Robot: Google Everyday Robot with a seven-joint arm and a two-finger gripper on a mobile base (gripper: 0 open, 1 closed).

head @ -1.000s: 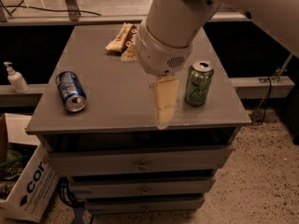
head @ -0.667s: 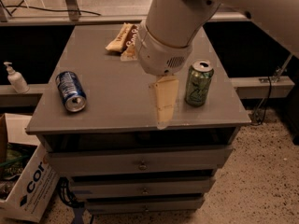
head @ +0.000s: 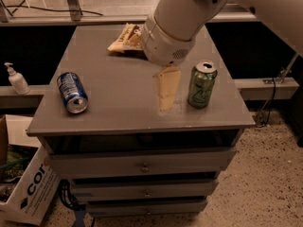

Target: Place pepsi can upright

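Observation:
The pepsi can (head: pixel 72 92), blue with a silver top, lies on its side on the left part of the grey cabinet top (head: pixel 118 112), its silver end facing the front edge. My gripper (head: pixel 166 91) hangs from the big white arm (head: pixel 177 25) over the middle of the cabinet top, well to the right of the pepsi can and just left of a green can. It holds nothing that I can see.
A green can (head: pixel 202 85) stands upright at the right. A snack bag (head: pixel 127 39) lies at the back, partly behind the arm. A white pump bottle (head: pixel 16 78) stands on a ledge at the left. A cardboard box (head: pixel 26 183) sits on the floor at the lower left.
The gripper has drawn back a little from the front edge towards the middle of the cabinet top. The cans have not moved.

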